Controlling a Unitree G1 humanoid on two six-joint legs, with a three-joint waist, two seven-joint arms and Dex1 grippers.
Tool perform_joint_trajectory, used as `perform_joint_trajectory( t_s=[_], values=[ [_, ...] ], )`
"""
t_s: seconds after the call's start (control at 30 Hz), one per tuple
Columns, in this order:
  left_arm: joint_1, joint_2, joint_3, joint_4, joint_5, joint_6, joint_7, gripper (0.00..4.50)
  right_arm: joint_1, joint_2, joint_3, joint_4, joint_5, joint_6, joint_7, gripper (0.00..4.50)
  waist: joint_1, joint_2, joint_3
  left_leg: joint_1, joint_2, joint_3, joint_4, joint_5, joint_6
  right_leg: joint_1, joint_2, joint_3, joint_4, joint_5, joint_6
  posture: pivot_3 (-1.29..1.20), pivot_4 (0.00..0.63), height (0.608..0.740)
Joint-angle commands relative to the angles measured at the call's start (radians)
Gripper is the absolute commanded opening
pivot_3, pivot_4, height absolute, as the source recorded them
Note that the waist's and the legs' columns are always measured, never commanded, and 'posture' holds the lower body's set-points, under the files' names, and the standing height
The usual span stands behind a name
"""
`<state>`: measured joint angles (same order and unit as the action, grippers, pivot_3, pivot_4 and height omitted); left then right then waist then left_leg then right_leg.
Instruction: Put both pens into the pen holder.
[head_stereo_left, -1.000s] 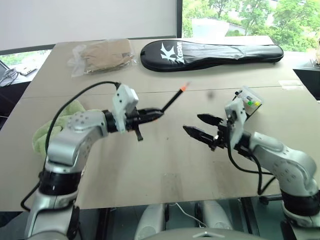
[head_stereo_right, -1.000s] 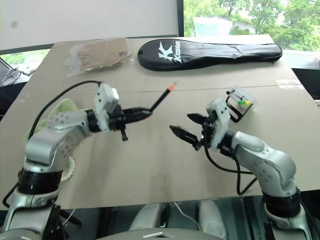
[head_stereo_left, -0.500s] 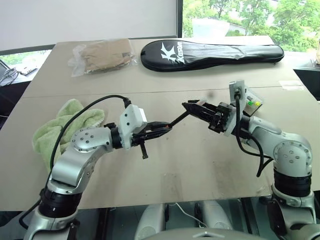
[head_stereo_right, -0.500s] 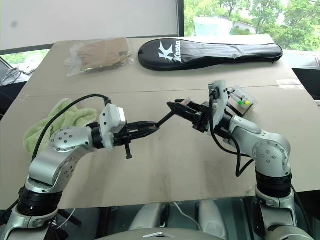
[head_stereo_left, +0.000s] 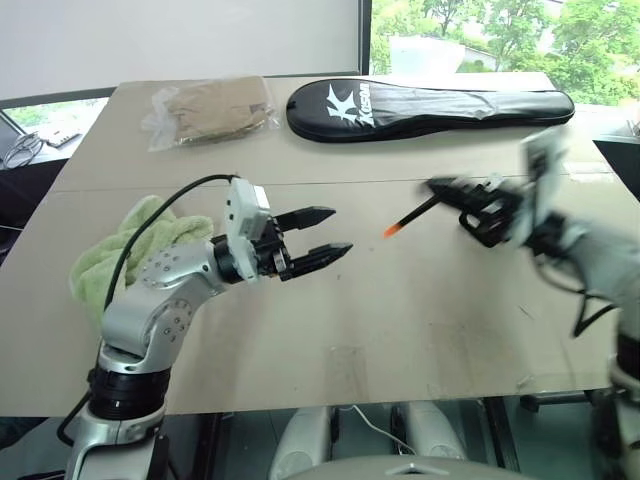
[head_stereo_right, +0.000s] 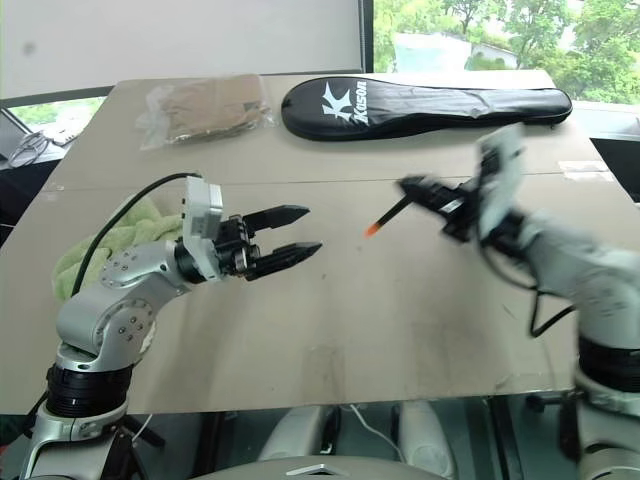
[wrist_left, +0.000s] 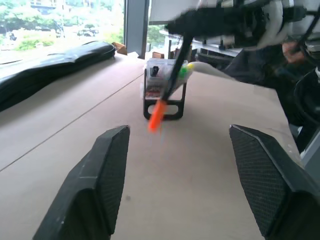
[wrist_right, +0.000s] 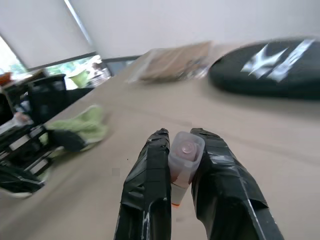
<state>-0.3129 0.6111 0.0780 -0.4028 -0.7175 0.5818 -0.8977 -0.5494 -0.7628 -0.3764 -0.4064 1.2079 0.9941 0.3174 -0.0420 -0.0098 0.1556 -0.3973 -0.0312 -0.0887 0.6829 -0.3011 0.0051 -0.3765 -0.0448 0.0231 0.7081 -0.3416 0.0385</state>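
One pen (head_stereo_left: 408, 215), orange-tipped, I see clamped in my right tool (wrist_right: 181, 165) above the surface (head_stereo_left: 400, 320), left tool (head_stereo_left: 330, 232) open and empty; the pen holder (wrist_left: 165, 90) shows yellow-green bits inside.

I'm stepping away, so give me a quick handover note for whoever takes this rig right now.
Left gripper: open, empty, held above the table.
Right gripper: shut on the orange-ended pen, held in the air with its orange tip toward the left gripper.
Pen holder: on the table beyond the held pen, seen from the left wrist.
Done: pens seen in the holder already.
Left: put this pen in the holder.
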Motion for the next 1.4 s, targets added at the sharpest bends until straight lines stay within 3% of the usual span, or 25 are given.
perform_joint_trajectory(
  t_s=[0.03, 0.2, 0.37, 0.77, 1.07, 1.13, 1.2, 1.23, 1.4],
  values=[
    [-0.004, -0.003, -0.023, -0.036, 0.005, -0.002, 0.010, 3.25, -0.028, -0.114, -0.067, 0.009, -0.027, -0.026, 0.075, 0.10, -0.001, 0.001, 0.000, 0.000, 0.000, 0.000, 0.000, 0.000, 0.000, 0.000, 0.000, 0.001, 0.000, 0.000, 0.000, 0.00, 0.150, 0.740],
    [-0.021, -0.021, -0.062, -0.031, 0.032, -0.012, 0.026, 3.25, -0.033, -0.232, -0.081, 0.046, -0.120, -0.053, 0.126, 0.10, 0.001, 0.000, 0.000, 0.000, 0.001, 0.003, 0.000, 0.000, 0.001, 0.000, 0.001, 0.003, 0.001, 0.000, 0.000, 0.00, 0.150, 0.740],
    [-0.018, -0.018, -0.093, -0.027, 0.083, -0.053, 0.018, 3.25, 0.015, -0.272, -0.034, 0.046, -0.257, -0.105, 0.161, 0.10, 0.006, 0.000, 0.000, 0.000, 0.001, 0.003, 0.001, -0.001, 0.001, 0.000, 0.000, 0.003, 0.000, 0.000, 0.000, 0.00, 0.150, 0.740],
    [-0.014, -0.021, -0.091, -0.043, 0.100, -0.055, 0.026, 3.25, 0.038, -0.244, 0.105, 0.032, -0.481, -0.198, 0.210, 0.10, 0.006, 0.000, 0.000, 0.000, 0.001, 0.003, 0.001, -0.001, 0.001, 0.000, 0.000, 0.003, 0.000, 0.000, 0.000, 0.00, 0.150, 0.740],
    [-0.020, -0.020, -0.095, -0.041, 0.116, -0.060, 0.039, 3.25, 0.100, -0.279, 0.334, -0.008, -0.865, -0.494, 0.269, 0.10, 0.007, 0.000, 0.000, 0.000, 0.001, 0.003, 0.001, -0.001, 0.001, 0.000, 0.000, 0.003, 0.000, 0.000, 0.000, 0.00, 0.150, 0.740],
    [-0.017, -0.021, -0.095, -0.040, 0.120, -0.063, 0.040, 3.25, 0.105, -0.260, 0.347, 0.007, -0.872, -0.495, 0.291, 0.10, 0.007, 0.000, 0.000, 0.000, 0.001, 0.003, 0.001, -0.001, 0.001, 0.000, -0.001, 0.003, 0.000, 0.000, 0.000, 0.00, 0.150, 0.740],
    [-0.015, -0.022, -0.095, -0.037, 0.123, -0.065, 0.039, 3.25, 0.092, -0.243, 0.355, 0.025, -0.882, -0.479, 0.302, 1.12, 0.006, 0.000, 0.000, 0.000, 0.001, 0.003, 0.001, -0.001, 0.001, 0.000, -0.001, 0.003, 0.000, 0.000, 0.000, 0.00, 0.150, 0.740],
    [-0.014, -0.022, -0.096, -0.037, 0.125, -0.067, 0.038, 3.25, 0.085, -0.235, 0.357, 0.032, -0.886, -0.473, 0.309, 1.21, 0.005, 0.000, 0.000, 0.000, 0.001, 0.003, 0.001, 0.000, 0.001, 0.000, -0.001, 0.003, 0.000, 0.000, 0.000, 0.00, 0.150, 0.740],
    [0.017, -0.017, -0.077, -0.055, 0.115, -0.059, 0.045, 3.25, 0.107, -0.188, 0.275, -0.014, -0.823, -0.438, 0.334, 3.60, 0.005, 0.000, 0.000, 0.000, 0.001, 0.002, 0.001, 0.000, 0.001, 0.000, 0.000, 0.003, 0.000, 0.000, 0.000, 0.00, 0.150, 0.740]
  ],
)
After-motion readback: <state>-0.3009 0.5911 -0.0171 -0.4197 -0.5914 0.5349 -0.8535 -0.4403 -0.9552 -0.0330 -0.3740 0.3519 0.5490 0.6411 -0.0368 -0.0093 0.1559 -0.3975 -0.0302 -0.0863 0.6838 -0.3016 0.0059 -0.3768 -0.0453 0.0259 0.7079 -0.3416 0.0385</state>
